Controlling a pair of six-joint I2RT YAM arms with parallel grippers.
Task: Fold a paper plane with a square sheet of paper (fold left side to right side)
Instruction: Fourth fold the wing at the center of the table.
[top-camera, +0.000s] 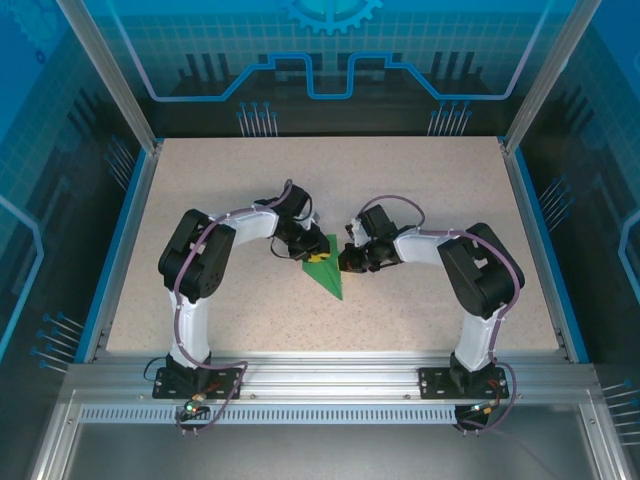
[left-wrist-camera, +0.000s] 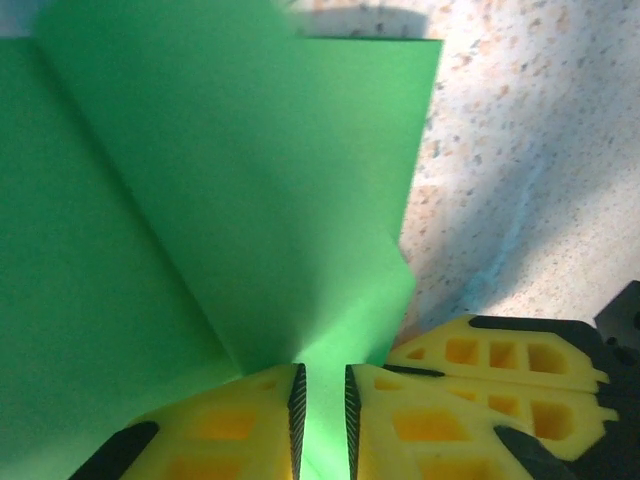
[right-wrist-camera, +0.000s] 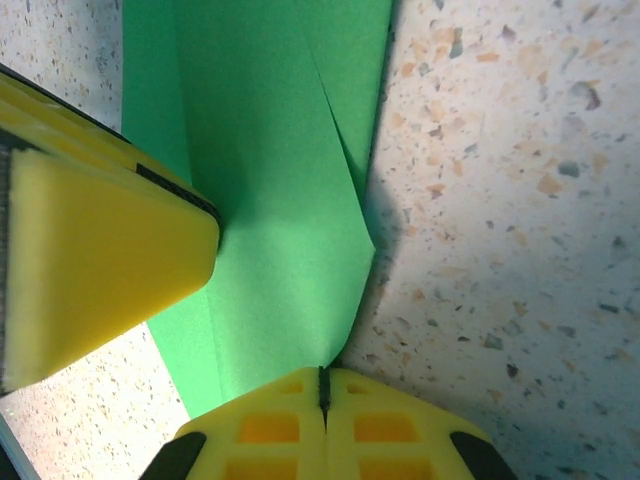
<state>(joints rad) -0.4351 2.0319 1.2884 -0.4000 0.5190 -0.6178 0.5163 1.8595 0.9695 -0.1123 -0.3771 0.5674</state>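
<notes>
The green sheet of paper (top-camera: 327, 272) lies mid-table, folded into a narrow shape whose point faces the near right. My left gripper (top-camera: 311, 255) is at its upper left part. In the left wrist view a raised flap of the paper (left-wrist-camera: 230, 180) runs into the narrow gap between the left gripper's (left-wrist-camera: 321, 368) pads, which stand slightly apart. My right gripper (top-camera: 346, 262) is at the paper's right edge. In the right wrist view the right gripper (right-wrist-camera: 322, 372) is shut, with the lifted edge of the paper (right-wrist-camera: 270, 200) pinched at the seam of its fingertips.
The speckled beige table (top-camera: 430, 200) has blue edge strips and metal frame posts at its corners. The left gripper's yellow finger (right-wrist-camera: 100, 250) rests on the paper close to my right gripper. The right gripper's fingers (left-wrist-camera: 500, 365) sit right beside my left one.
</notes>
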